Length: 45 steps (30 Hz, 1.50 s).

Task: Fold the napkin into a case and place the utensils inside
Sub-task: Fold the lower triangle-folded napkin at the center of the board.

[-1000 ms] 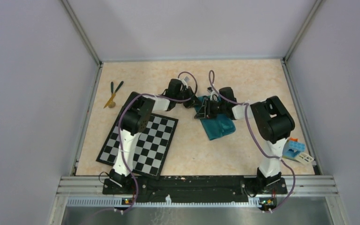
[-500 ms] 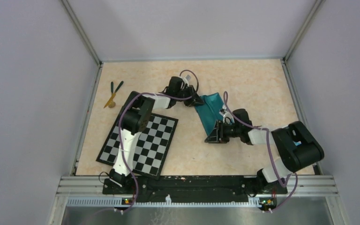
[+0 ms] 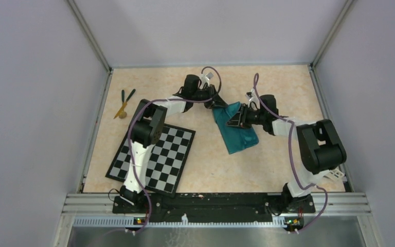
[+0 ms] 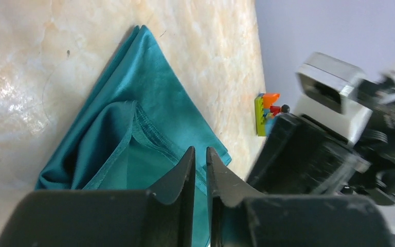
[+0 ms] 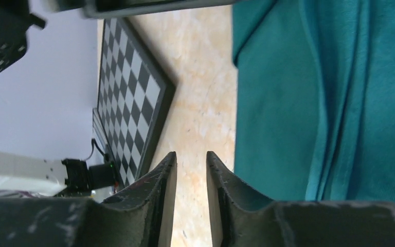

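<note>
The teal-green napkin (image 3: 236, 133) lies folded in a long strip mid-table, one layer lifted into a loose pocket (image 4: 118, 149). My left gripper (image 3: 218, 103) hovers at its far left corner. Its jaws (image 4: 199, 149) stand a narrow gap apart, with nothing between them and cloth showing below. My right gripper (image 3: 233, 120) sits low over the napkin's upper right part. It (image 5: 191, 153) is open and empty. The utensils (image 3: 125, 103), two with dark green handles and tan heads, lie far left.
A black-and-white checkerboard (image 3: 152, 157) lies near left, under the left arm, and is also in the right wrist view (image 5: 128, 87). Toy blocks (image 4: 265, 109) stand at the right edge, mostly behind the right arm. Frame rails border the table.
The right gripper swung toward the near end of the napkin, stretching it out, then came back to its far part. The left jaws parted slightly and shifted a little farther away.
</note>
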{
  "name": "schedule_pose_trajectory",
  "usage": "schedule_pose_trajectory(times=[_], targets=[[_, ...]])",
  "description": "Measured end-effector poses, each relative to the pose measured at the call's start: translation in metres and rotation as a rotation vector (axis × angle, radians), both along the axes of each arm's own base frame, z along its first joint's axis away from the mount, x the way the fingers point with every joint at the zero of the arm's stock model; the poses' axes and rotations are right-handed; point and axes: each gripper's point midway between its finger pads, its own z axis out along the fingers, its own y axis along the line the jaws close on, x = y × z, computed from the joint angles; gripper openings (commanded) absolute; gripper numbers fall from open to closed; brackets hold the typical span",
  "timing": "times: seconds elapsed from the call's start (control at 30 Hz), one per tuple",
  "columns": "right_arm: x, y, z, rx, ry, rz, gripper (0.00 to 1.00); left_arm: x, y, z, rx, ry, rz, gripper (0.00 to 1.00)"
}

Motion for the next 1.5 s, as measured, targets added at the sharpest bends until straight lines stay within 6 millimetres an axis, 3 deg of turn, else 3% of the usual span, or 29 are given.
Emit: schedule_pose_trajectory(times=[0.2, 0.4, 0.47, 0.53, 0.67, 0.87, 1.0, 1.1, 1.37, 1.5], targets=[[0.016, 0.003, -0.033, 0.006, 0.106, -0.028, 0.07, 0.011, -0.002, 0.010, -0.047, -0.026, -0.012, 0.09], [0.028, 0.003, -0.046, -0.003, 0.129, -0.052, 0.08, 0.014, -0.004, -0.017, -0.045, 0.018, -0.015, 0.08], [0.036, 0.003, -0.048, -0.009, 0.119, -0.070, 0.11, 0.015, -0.003, -0.025, -0.040, 0.034, -0.012, 0.17], [0.044, 0.002, -0.052, -0.019, 0.117, -0.096, 0.15, 0.015, -0.002, -0.027, -0.042, 0.033, -0.012, 0.37], [0.062, 0.002, -0.056, -0.035, 0.108, -0.140, 0.19, 0.013, 0.001, -0.028, -0.050, 0.018, -0.018, 0.43], [0.092, 0.003, -0.058, -0.045, 0.081, -0.189, 0.19, 0.004, 0.014, -0.030, -0.034, 0.035, -0.005, 0.41], [0.105, 0.004, -0.057, -0.045, 0.070, -0.215, 0.13, 0.003, 0.021, -0.023, -0.032, 0.019, 0.005, 0.36], [0.112, 0.003, -0.059, -0.048, 0.077, -0.240, 0.06, 0.006, 0.023, -0.016, -0.034, 0.002, 0.014, 0.31], [0.127, 0.001, -0.059, -0.034, 0.097, -0.290, 0.05, 0.015, 0.025, -0.015, -0.033, -0.012, 0.031, 0.24], [0.131, -0.005, -0.067, -0.009, 0.138, -0.320, 0.06, 0.023, 0.023, -0.029, -0.021, -0.002, 0.049, 0.24]])
